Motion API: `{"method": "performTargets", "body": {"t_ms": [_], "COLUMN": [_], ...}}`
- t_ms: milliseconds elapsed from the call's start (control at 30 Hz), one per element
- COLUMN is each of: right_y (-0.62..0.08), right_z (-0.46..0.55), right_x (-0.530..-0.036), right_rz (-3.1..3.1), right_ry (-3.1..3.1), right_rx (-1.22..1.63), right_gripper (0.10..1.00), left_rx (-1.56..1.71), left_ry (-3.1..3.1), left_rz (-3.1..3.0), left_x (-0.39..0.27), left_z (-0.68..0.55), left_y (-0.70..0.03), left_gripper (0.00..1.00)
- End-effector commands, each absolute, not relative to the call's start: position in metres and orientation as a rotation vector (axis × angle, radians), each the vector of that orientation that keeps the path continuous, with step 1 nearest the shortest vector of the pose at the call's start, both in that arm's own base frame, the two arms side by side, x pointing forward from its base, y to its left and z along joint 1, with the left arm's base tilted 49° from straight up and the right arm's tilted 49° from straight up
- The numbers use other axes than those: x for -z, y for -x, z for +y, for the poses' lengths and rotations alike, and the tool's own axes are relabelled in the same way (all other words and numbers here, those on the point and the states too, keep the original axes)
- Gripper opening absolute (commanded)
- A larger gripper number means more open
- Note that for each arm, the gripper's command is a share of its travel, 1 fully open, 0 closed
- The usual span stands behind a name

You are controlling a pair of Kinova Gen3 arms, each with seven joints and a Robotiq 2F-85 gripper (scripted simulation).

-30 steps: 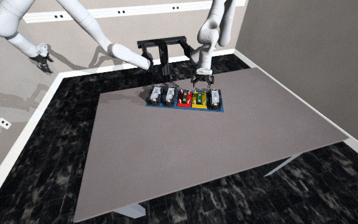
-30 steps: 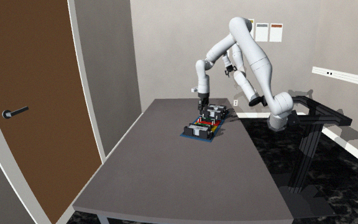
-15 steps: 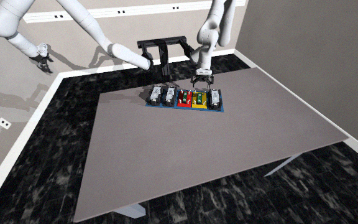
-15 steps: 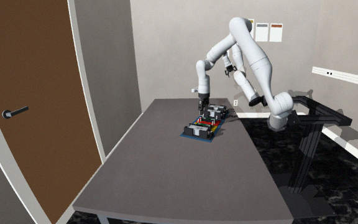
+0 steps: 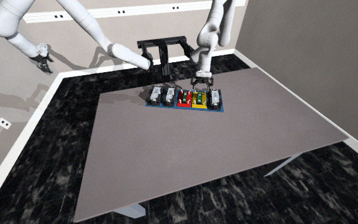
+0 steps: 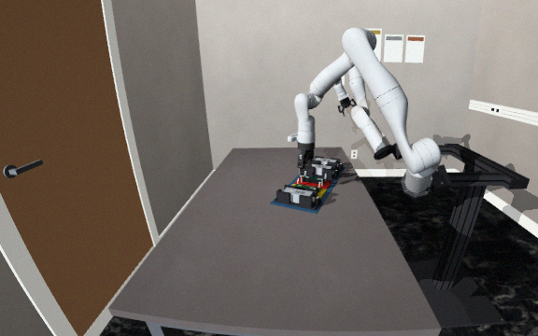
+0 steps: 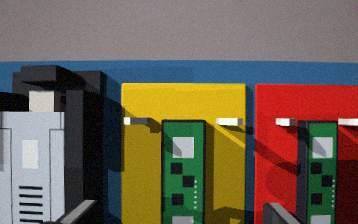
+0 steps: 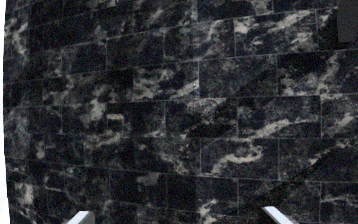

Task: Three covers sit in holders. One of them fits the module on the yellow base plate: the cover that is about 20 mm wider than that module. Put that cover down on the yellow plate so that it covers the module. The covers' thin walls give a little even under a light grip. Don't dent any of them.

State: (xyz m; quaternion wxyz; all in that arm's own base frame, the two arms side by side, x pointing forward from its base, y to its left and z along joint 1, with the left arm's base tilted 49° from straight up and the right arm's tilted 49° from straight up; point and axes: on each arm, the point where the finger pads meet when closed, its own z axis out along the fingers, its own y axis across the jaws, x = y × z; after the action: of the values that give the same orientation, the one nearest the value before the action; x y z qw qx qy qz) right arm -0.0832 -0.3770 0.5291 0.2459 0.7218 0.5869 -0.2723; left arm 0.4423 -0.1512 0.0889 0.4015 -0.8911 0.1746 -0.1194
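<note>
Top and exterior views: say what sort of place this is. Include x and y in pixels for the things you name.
Probably a robotics lab or test room: two white robot arms (image 5: 208, 38) (image 6: 386, 89) on a black stand (image 5: 164, 60) (image 6: 467, 224), a wall-mounted outlet strip (image 5: 89, 14) (image 6: 521, 117), and a plain table (image 5: 197, 149) (image 6: 250, 261).

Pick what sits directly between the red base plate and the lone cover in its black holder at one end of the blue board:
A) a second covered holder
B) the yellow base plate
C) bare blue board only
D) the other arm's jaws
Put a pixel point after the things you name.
B: the yellow base plate (image 5: 195, 105) (image 7: 141, 102) lies between the red base plate (image 5: 183, 105) (image 7: 273, 102) and that light-grey cover (image 5: 215, 97) (image 7: 31, 131).
</note>
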Motion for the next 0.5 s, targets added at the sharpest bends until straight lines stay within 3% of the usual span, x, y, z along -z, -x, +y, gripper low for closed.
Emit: {"method": "performTargets", "body": {"t_ms": [0, 467], "right_y": [0.0835, 0.0835], "right_z": [-0.3768, -0.3768], "right_x": [-0.5296, -0.5296], "right_rz": [1.600, 1.600], "right_ry": [-1.969, -1.969], "right_rx": [0.743, 0.743], "right_gripper": [0.999, 0.999], "left_rx": [0.294, 0.295], "left_ry": [2.256, 2.256], "left_rz": [0.434, 0.435], "left_x": [-0.0840, -0.0843], "left_z": [-0.1465, -0.1467], "left_y": [-0.4417, -0.4418], "left_gripper": [0.999, 0.999]}}
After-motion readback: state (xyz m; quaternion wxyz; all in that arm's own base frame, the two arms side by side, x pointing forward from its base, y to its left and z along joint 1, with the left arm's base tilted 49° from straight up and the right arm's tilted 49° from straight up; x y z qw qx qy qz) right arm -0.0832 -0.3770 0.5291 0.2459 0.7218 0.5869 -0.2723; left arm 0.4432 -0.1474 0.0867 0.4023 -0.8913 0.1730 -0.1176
